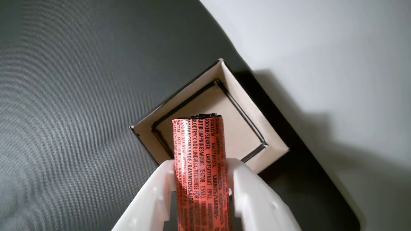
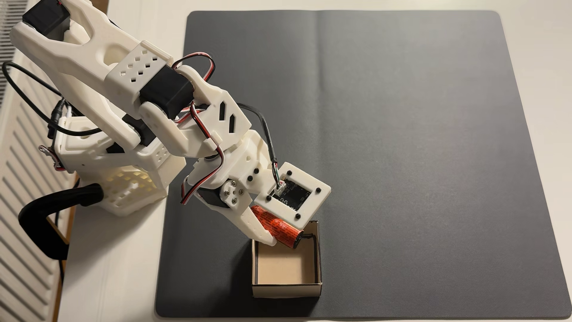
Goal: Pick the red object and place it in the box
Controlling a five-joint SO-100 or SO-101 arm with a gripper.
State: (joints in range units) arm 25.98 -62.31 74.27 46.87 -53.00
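The red object [image 1: 199, 166], an orange-red printed cylinder with a black end, is clamped between my white gripper's [image 1: 200, 165] two fingers. Its black tip juts past the fingertips over the box [image 1: 240, 128], a topless cardboard box with black-lined inner edges. In the fixed view the gripper [image 2: 277, 238] is shut on the red object [image 2: 278, 227], tilted down to the right. The cylinder's black end hangs just above the box's [image 2: 286, 289] upper rim. The box's inside is bare.
The box stands on a dark grey mat [image 2: 402, 139] near the mat's lower edge, with white table [image 2: 117, 272] around it. The arm's base [image 2: 117, 173] and a black clamp [image 2: 55, 216] sit at the left beside a slatted radiator [image 2: 18, 185].
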